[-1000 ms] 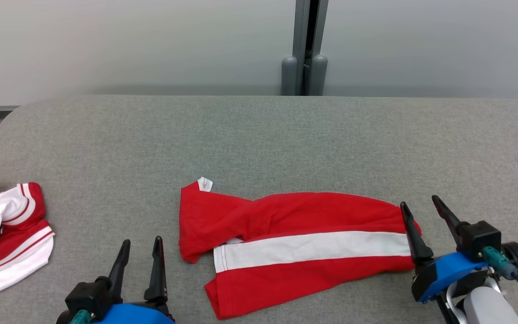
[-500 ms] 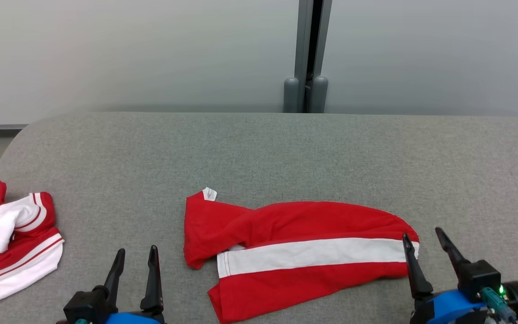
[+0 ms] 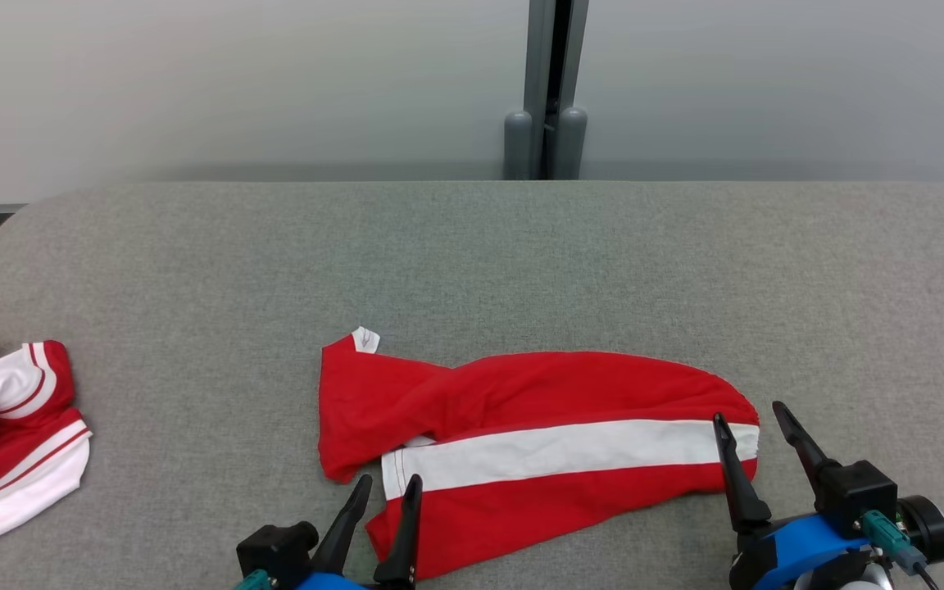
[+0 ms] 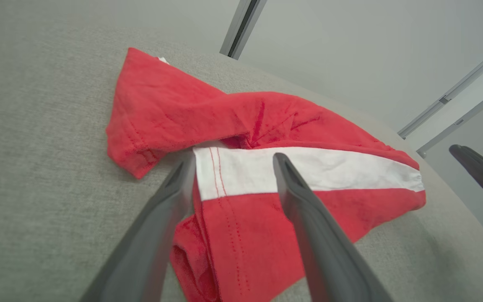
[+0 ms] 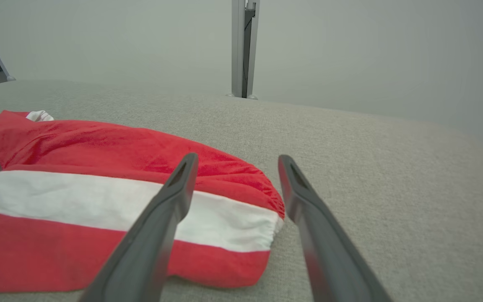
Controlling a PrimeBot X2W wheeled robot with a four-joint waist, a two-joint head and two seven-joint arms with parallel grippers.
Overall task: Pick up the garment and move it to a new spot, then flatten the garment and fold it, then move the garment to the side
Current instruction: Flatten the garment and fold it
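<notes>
A red garment (image 3: pixel 521 410) with a white band lies rumpled and roughly folded on the grey padded table (image 3: pixel 472 262), near its front middle. My left gripper (image 3: pixel 390 485) stands open at the garment's front left corner, its fingers above the white hem (image 4: pixel 224 172) and not closed on the cloth. At the garment's right end my right gripper (image 3: pixel 749 410) is open too, its left finger over the white band's end (image 5: pixel 245 222) and its right finger over bare table. The right gripper's finger (image 4: pixel 482 174) shows at the right edge of the left wrist view.
A second red and white garment (image 3: pixel 5 442) lies bunched at the table's left edge. A grey post (image 3: pixel 547 90) stands against the pale wall behind the table. The table's far half is bare grey cloth.
My left gripper has moved right, from bare table to the garment's front left corner. My right gripper has drawn back slightly along the garment's right end. The camera has shifted.
</notes>
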